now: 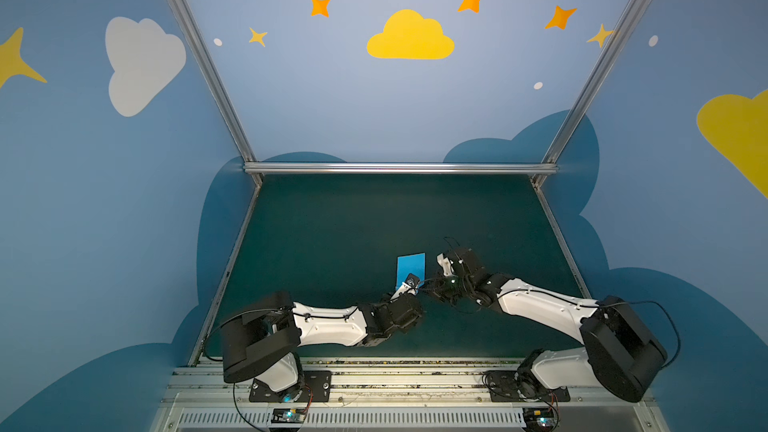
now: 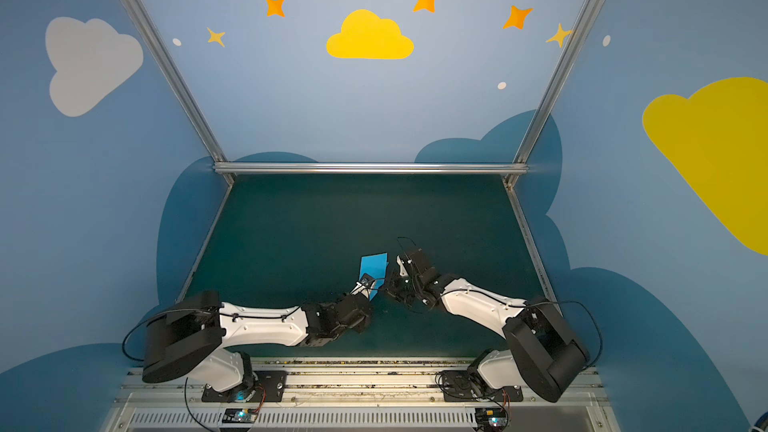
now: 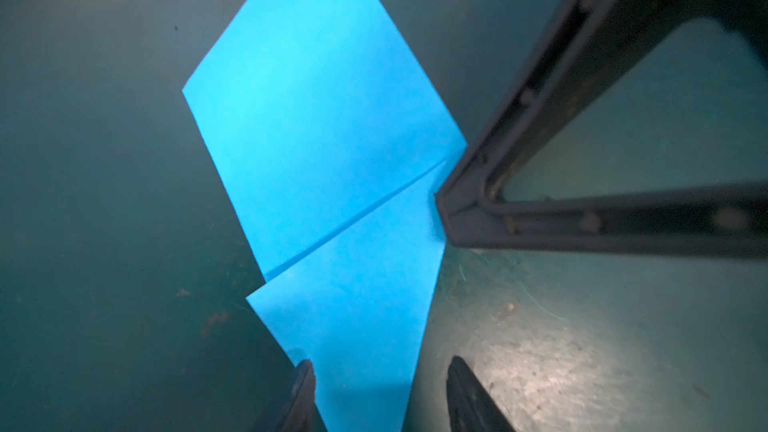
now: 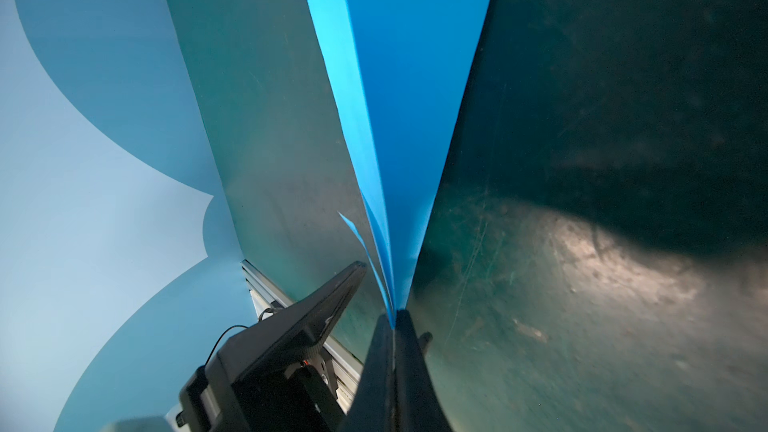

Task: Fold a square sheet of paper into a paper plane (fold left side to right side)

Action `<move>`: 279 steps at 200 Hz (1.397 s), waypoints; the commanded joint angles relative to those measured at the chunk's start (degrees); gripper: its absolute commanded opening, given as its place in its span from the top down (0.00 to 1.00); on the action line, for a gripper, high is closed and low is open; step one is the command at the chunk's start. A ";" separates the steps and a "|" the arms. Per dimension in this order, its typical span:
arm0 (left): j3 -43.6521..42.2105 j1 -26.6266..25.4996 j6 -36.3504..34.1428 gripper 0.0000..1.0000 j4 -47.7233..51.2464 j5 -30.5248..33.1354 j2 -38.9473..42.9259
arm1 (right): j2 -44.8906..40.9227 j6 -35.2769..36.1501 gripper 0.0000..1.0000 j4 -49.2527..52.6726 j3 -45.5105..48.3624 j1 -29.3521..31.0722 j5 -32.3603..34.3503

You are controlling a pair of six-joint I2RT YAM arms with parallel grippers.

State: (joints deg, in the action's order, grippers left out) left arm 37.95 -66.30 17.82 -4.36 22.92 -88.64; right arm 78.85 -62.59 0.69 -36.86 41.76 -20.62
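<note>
1. The square sheet of paper (image 1: 410, 265) lies on the green surface (image 1: 332, 218), at about 6 o'clock from the surface's centre, between the tips of the two arms.
2. Done, as I judge it: the sheet is not a flat square. In both top views it shows as a small, roughly four-sided patch. The left wrist view shows the straight slanting edge of one layer lying across another, so at least one fold is in.
3. Left to do, as I judge it: no sharp nose and no slim dart shape can be seen. The task looks partway done, with more folds and pressing still needed.
4. The left gripper (image 3: 380, 386) is at the sheet's 6 o'clock end. Its fingers are apart on either side of the narrow end, and the paper passes through the gap unclamped.
5. The right gripper (image 4: 394, 320) is at about 4 o'clock of the sheet, with its jaws pressed together on the paper's edge.
6. Only the right wrist view shows the layers fanning apart above that pinch.
7. Only the left wrist view shows the slanting layer edge.
8. Only the top views show where the sheet sits on the surface.
</note>
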 commanded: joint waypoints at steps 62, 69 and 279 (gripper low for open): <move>1.77 -0.14 -1.22 0.71 -0.47 2.05 -1.61 | 0.30 -0.21 1.00 -0.50 -0.67 0.51 -0.21; 1.77 -0.14 -1.26 0.74 -0.48 2.07 -1.79 | 0.30 -0.33 1.00 -0.54 -0.75 0.51 -0.27; 2.83 1.31 -3.73 0.96 -2.01 0.57 -4.74 | -0.58 -0.61 1.00 -0.26 -0.86 0.69 -0.65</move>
State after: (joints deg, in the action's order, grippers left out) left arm 40.36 -65.47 14.59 -5.82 24.73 -93.34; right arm 78.89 -63.02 0.23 -36.86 42.11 -21.04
